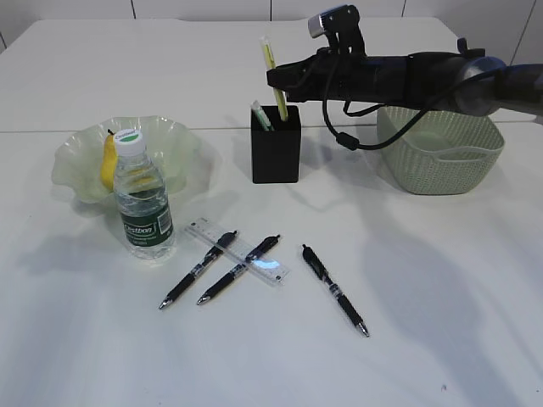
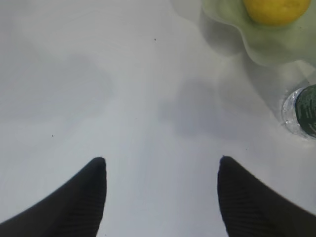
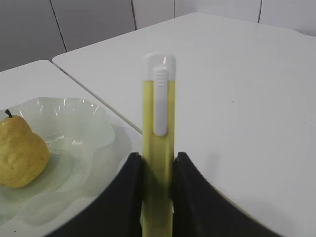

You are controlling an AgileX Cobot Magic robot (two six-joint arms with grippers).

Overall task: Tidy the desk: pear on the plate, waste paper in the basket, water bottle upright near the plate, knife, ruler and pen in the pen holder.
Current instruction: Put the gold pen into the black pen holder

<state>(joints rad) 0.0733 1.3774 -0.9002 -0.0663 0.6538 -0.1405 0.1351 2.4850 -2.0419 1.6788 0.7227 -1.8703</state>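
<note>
My right gripper (image 1: 284, 83) (image 3: 158, 155) is shut on the knife (image 1: 273, 76) (image 3: 159, 113), a yellow-green cutter with a white cap and slider. The knife stands almost upright with its lower end inside the black pen holder (image 1: 276, 153). The pear (image 1: 108, 161) (image 3: 19, 150) lies in the wavy glass plate (image 1: 182, 140) (image 3: 79, 123). Upright in front of the plate is the water bottle (image 1: 142, 199). The clear ruler (image 1: 270, 270) lies flat under two black pens (image 1: 197, 270) (image 1: 237, 270), and a third pen (image 1: 333, 288) lies to their right. My left gripper (image 2: 162, 160) hangs open over bare table. No waste paper shows.
The sage-green basket (image 1: 441, 153) stands at the right, behind my right arm. In the left wrist view the plate (image 2: 266, 49) with the pear (image 2: 274, 10) sits at top right, the bottle (image 2: 303, 111) at the right edge. A small white-green item (image 1: 260, 114) sticks out of the holder.
</note>
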